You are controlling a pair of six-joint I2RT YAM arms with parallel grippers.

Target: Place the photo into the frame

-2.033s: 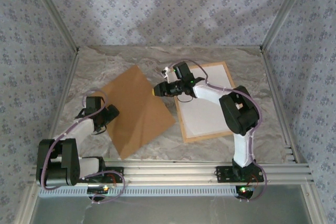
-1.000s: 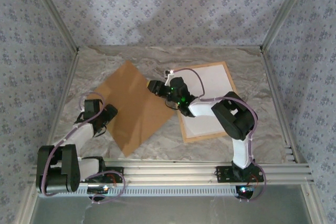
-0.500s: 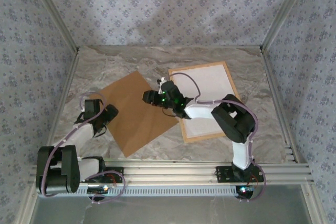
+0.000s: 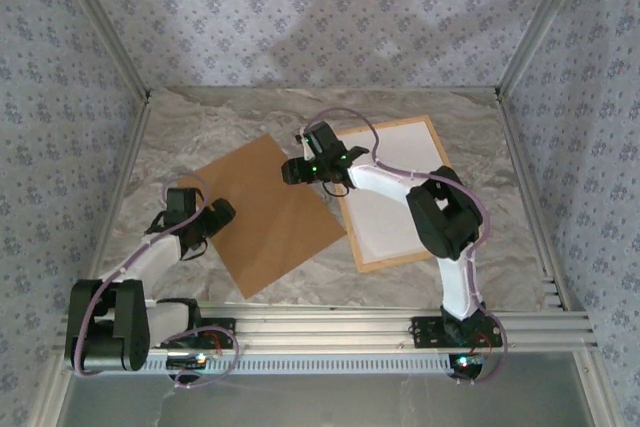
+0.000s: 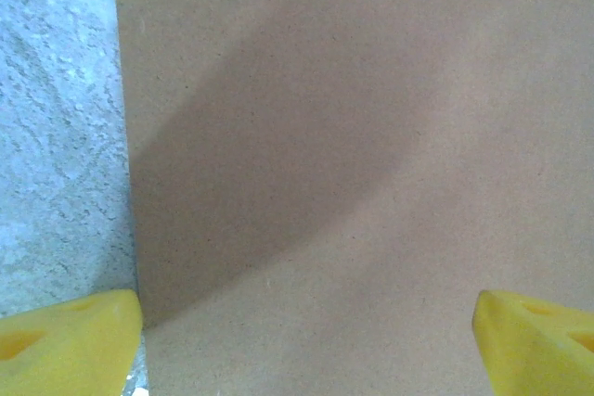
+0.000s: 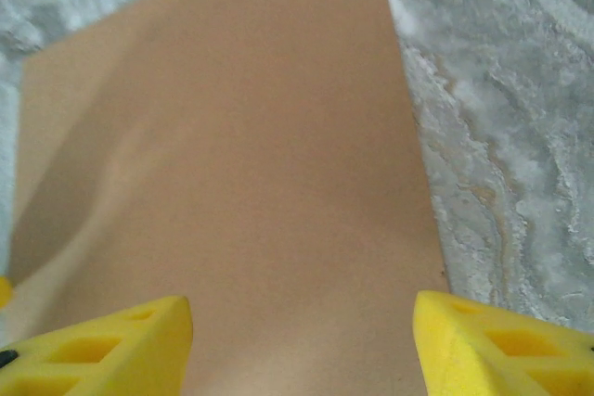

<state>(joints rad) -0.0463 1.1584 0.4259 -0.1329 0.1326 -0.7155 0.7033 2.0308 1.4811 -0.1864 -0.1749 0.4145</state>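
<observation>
While both arms reach out over the grey marbled tabletop (image 4: pixel 200 137), I see the thin light-wood rectangular picture frame (image 4: pixel 412 258) lying flat on the right half, turned slightly askew. A plain white sheet (image 4: pixel 390 227) fills its opening, and I cannot tell what that sheet is. The right arm crosses above the frame and hides parts of its borders. To its left lies a flat brown rectangular board (image 4: pixel 265 215), set diamond-wise. The board's right corner reaches the frame's left border, but I cannot make out whether they touch. The right gripper (image 4: pixel 288 170) hangs over the board's far right edge. From its wrist camera the gripper (image 6: pixel 302 340) has its yellow foam fingertips (image 6: pixel 102 350) spread apart, with bare board beneath them and nothing pinched. The left gripper (image 4: pixel 222 211) sits at the board's left corner, gaping wide. Its wrist view (image 5: pixel 306 340) shows one yellow fingertip (image 5: pixel 65 340) at the board's edge where marble begins. Both tips are cut off at the bottom, so contact with the board is unclear.
</observation>
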